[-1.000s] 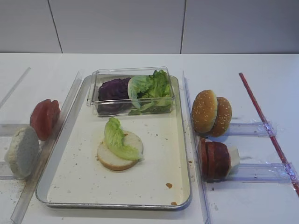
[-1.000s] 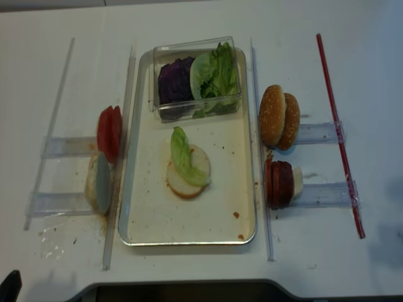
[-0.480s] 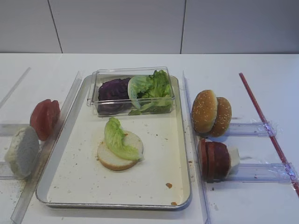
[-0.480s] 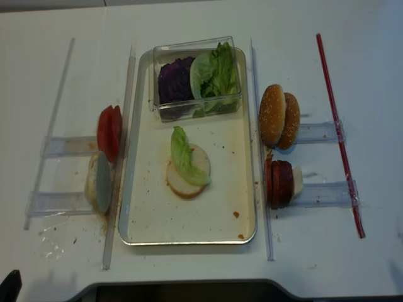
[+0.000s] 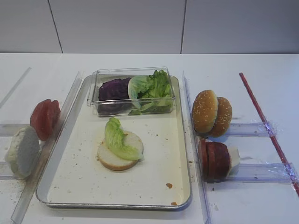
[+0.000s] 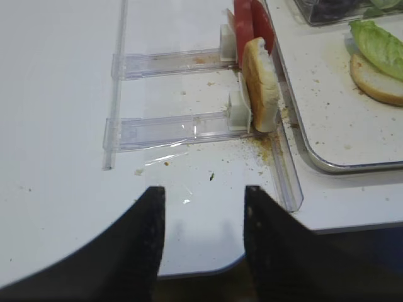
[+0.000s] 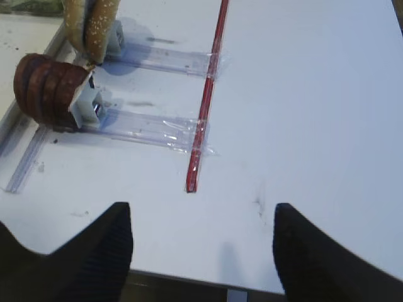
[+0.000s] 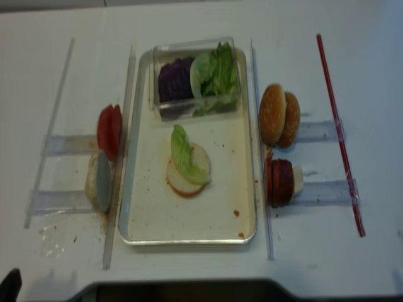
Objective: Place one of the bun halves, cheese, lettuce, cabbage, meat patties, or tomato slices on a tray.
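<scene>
A metal tray [image 5: 154, 175] holds a bun half [image 5: 112, 160] with a lettuce leaf [image 5: 119, 137] lying on it. At its far end a clear box holds purple cabbage [image 5: 113, 89] and lettuce [image 5: 152, 86]. Tomato slices [image 5: 45, 119] and a pale bun half [image 5: 22, 151] stand on edge left of the tray. Seeded bun halves [image 5: 210, 113] and meat patties [image 5: 214, 159] stand to its right. My left gripper [image 6: 203, 192] is open and empty over the front edge, short of that bun half [image 6: 259, 85]. My right gripper [image 7: 201, 211] is open and empty, short of the patties [image 7: 47, 88].
Clear plastic rails [image 5: 252, 172] hold the food stacks on both sides of the tray. A red strip [image 5: 264, 121] runs along the table at the right. Crumbs lie near the left rack [image 6: 252, 141].
Nothing on the table has moved. A faint shadow at the table's right front has slid off toward the edge.
</scene>
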Robot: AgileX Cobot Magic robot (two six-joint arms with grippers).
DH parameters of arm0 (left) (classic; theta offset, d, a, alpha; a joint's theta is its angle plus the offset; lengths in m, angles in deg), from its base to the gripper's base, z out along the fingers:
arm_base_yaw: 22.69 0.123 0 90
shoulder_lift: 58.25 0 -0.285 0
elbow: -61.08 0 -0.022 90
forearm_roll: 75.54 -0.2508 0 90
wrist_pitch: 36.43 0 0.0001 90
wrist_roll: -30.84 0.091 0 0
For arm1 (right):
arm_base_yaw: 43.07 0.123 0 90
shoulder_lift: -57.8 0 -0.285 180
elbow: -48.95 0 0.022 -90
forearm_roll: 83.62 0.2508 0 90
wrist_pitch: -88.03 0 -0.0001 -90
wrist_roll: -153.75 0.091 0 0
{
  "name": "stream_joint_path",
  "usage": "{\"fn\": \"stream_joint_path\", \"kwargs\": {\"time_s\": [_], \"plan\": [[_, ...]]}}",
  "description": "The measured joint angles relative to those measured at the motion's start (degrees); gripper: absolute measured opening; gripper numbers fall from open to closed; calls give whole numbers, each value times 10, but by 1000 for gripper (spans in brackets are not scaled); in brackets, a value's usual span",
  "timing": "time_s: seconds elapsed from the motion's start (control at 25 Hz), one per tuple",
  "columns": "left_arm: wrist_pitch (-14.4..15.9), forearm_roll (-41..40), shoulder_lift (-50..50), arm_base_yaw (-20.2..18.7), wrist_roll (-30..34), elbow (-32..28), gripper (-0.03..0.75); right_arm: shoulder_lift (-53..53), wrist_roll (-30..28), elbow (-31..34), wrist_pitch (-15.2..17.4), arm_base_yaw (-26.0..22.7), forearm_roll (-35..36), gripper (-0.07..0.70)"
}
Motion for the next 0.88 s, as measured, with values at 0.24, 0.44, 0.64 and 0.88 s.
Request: {"fn": "stream_joint_path", "kwargs": {"time_s": [0.24, 0.44, 0.64, 0.88], "plan": [[0, 0, 0, 0, 0, 0, 286, 0, -1, 20, -58, 0, 7, 495], [0, 0, 0, 0, 0, 0, 286, 0, -1, 24, -60, 0, 10, 494], [0, 0, 0, 0, 0, 0, 286, 0, -1, 24, -60, 0, 10, 494], [0, 0, 0, 0, 0, 0, 286, 0, -1, 24, -60, 0, 10, 494]]}}
